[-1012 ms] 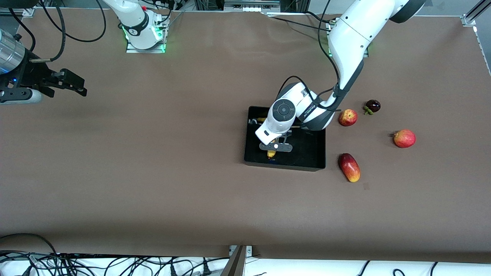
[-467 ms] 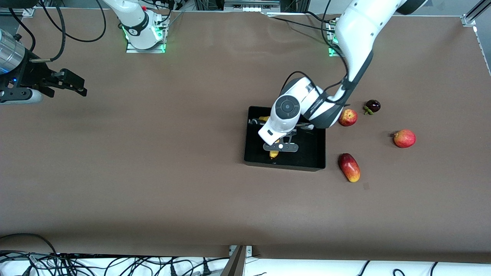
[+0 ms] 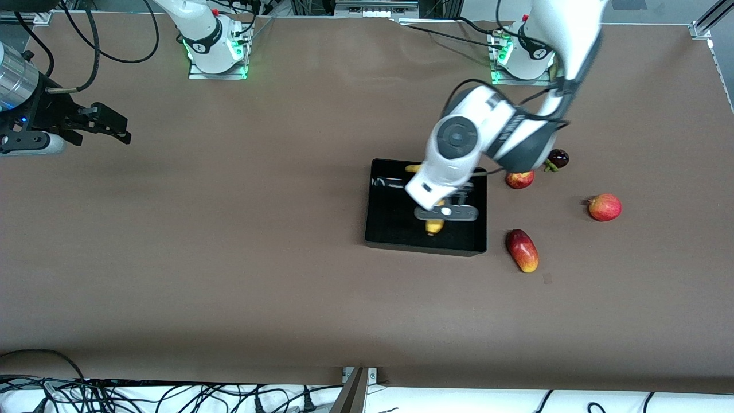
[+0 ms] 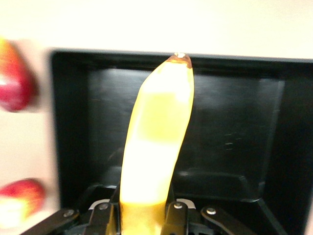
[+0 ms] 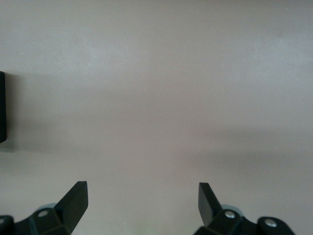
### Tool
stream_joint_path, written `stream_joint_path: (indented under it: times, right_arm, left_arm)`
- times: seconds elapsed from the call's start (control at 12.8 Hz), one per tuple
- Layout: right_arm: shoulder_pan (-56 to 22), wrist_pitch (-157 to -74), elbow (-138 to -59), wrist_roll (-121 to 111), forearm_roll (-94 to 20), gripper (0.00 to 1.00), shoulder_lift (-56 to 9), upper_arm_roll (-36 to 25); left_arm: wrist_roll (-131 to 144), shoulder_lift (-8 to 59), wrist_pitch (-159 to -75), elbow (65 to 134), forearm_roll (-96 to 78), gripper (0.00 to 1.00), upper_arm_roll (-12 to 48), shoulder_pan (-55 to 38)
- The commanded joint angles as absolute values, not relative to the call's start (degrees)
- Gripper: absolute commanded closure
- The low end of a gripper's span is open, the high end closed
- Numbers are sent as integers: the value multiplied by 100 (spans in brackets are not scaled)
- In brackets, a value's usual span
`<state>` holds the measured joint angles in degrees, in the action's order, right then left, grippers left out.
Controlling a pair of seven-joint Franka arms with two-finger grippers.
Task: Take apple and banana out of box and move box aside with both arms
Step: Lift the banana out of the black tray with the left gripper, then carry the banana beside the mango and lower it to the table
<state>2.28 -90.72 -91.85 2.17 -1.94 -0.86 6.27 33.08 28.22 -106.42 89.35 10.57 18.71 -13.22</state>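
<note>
Front view shows the left gripper over the black box, with the left arm reaching in from its base at the top of the tabletop. Its fingers are closed on the banana. One yellow end of the banana sticks out under the gripper and the other end shows at the box wall nearest the robots' bases. In the left wrist view the banana stands out straight from between the two fingers, above the glossy inside of the box, and its tip reaches about to one wall of the box. It looks lifted off the box floor, but I cannot tell this for sure.

The box lies near the middle of the tabletop, a little toward the left arm's end. Just beside it, toward the left arm's end, a red apple lies half hidden under the left arm. A dark purple fruit is near this apple. A second red apple lies farther toward the left arm's end. A long red and yellow fruit lies near the box corner that is nearest the front camera.

The right gripper waits over the bare tabletop at the right arm's end, well apart from the box. Its fingers stand wide open and hold nothing.
</note>
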Motion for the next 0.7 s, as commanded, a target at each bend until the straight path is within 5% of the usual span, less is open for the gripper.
stream_joint_path:
  times: [0.0,0.31,0.62]
  right_arm:
    - [272,-9018,-9088,290,-132,0,-106,703]
    - [272,-9018,-9088,290,-141,0,-106,703]
    - [272,-9026,-9079,290,-149,0,-114,703]
  left_arm:
    - [1711,2795,-9723,8587,1125,91,1951,-259]
    - [186,2987,-9808,8814,1265,91,1890,973]
    - [-316,3191,-10939,9560,1512,92,1890,1643]
